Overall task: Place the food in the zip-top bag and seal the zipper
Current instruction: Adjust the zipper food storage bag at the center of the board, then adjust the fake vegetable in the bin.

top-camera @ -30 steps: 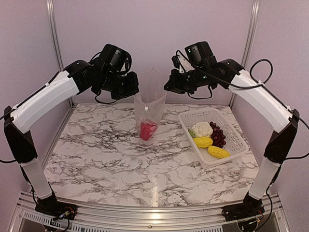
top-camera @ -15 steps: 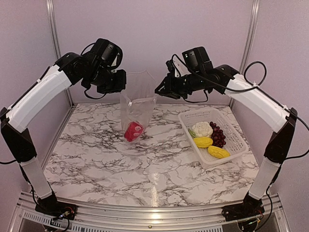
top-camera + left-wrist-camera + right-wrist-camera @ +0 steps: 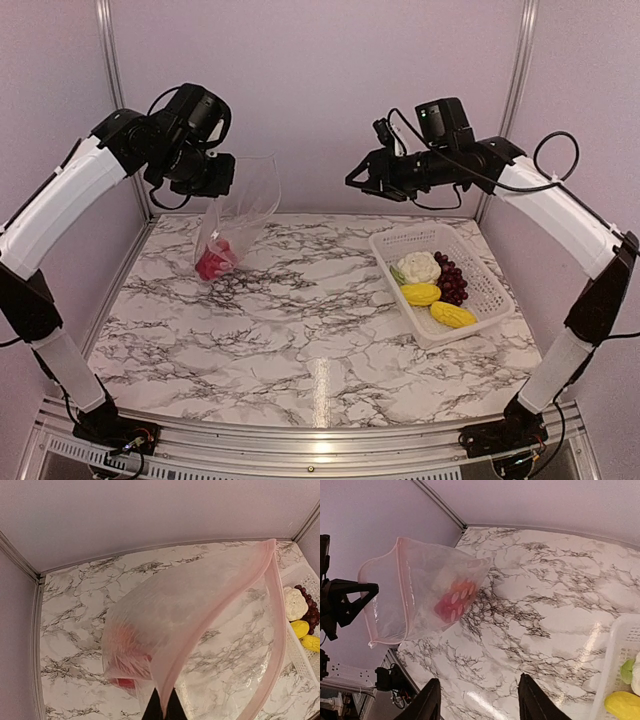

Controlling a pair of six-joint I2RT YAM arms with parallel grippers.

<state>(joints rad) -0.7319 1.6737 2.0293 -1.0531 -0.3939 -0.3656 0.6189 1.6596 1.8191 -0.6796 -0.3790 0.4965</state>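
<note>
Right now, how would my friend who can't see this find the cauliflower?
Look at the white basket on the right side of the marble table. Inside it, just left of the dark grapes, sits the cauliflower. It is the only bumpy white food; the yellow pieces lie nearer the front.

From the left wrist, what seems the red piece (image 3: 127, 647) is only a blur behind the zip-top bag (image 3: 200, 605), the left pincer (image 3: 162, 709) is cropped at the bottom edge, and the basket (image 3: 302, 657) runs off right.
</note>
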